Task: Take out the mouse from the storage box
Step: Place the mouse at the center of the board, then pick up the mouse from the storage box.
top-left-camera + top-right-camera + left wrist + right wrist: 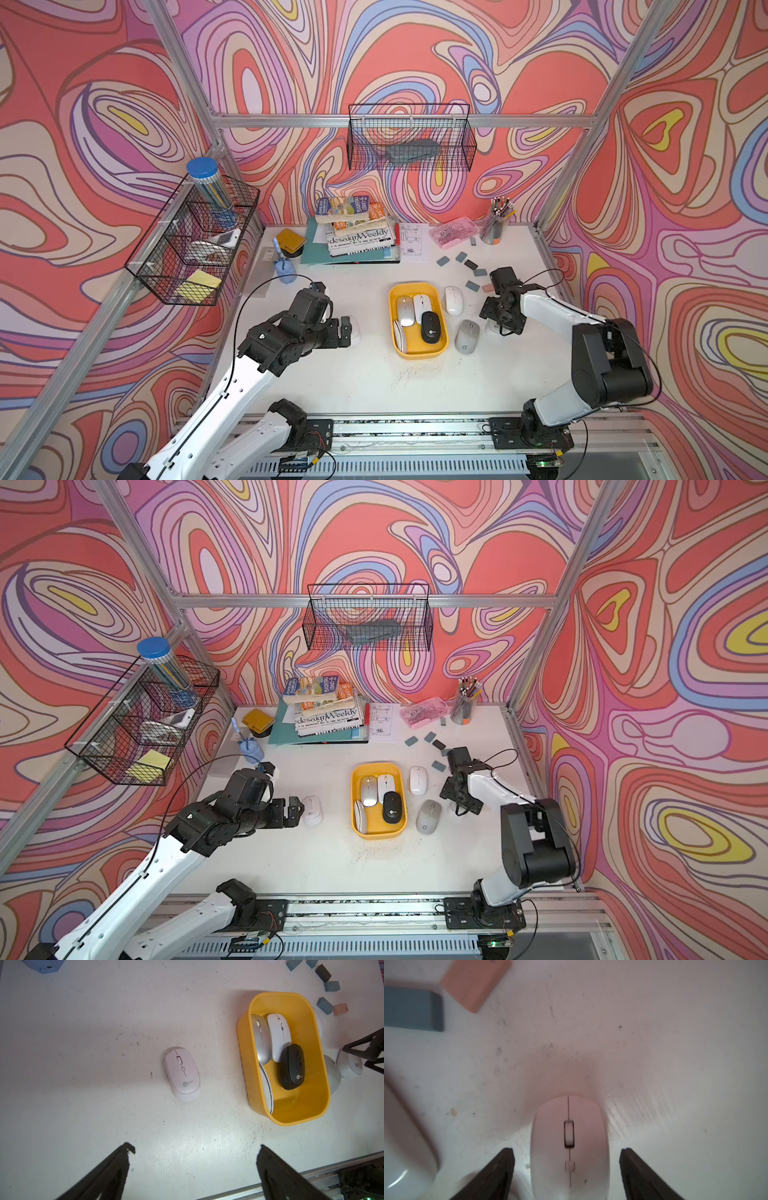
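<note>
The yellow storage box (pixel 413 287) (pixel 376 766) (pixel 278 994) sits mid-table holding several mice, among them a black mouse (pixel 431 327) (pixel 292 1067) and a silver mouse (pixel 405 311). My right gripper (pixel 498 326) (pixel 566 1153) is low over the table to the right of the box. It is open, with a white mouse (pixel 570 1142) (pixel 351 1066) lying between its fingers and a gap on each side. My left gripper (pixel 345 330) (pixel 195 1150) hovers open and empty left of the box, beside a pinkish-white mouse (pixel 312 810) (pixel 182 1074).
A white mouse (pixel 454 300) and a grey mouse (pixel 467 336) lie just right of the box. Small eraser blocks (pixel 472 285) are scattered behind my right gripper. Books (pixel 357 232), a pink case (pixel 454 231) and a pencil cup (pixel 496 224) line the back. A wire basket (pixel 191 245) hangs at left.
</note>
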Tool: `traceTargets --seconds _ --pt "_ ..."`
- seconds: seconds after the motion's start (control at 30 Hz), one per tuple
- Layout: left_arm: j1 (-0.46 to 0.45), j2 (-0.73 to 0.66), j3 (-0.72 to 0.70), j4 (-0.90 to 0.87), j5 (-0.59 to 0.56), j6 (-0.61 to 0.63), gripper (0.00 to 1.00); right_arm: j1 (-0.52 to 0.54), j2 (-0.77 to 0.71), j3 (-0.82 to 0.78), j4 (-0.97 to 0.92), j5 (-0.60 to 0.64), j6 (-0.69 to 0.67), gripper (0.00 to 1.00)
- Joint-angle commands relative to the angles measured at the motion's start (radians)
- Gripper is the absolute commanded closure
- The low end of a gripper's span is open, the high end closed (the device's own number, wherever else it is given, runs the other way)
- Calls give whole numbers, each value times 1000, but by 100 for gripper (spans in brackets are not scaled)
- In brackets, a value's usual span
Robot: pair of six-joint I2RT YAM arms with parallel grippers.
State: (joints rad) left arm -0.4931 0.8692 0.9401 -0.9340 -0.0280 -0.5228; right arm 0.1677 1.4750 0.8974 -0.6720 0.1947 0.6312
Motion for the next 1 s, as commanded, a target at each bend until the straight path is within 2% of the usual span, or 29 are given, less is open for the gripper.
traceTargets --seconds 0.0,0.17,0.4,0.53,0.97 --pt "0 8 -6 11 3 11 1 135 -155 64 -40 17 5 20" --pt "1 9 -6 8 -4 10 1 329 -141 148 -46 -56 14 24" --pt "0 14 -10 5 -7 6 1 550 43 208 84 -161 61 27" --pt "0 14 -11 5 -6 5 1 584 121 186 204 -274 106 29" --pt "0 20 -13 6 -1 6 1 620 265 125 318 -380 150 31"
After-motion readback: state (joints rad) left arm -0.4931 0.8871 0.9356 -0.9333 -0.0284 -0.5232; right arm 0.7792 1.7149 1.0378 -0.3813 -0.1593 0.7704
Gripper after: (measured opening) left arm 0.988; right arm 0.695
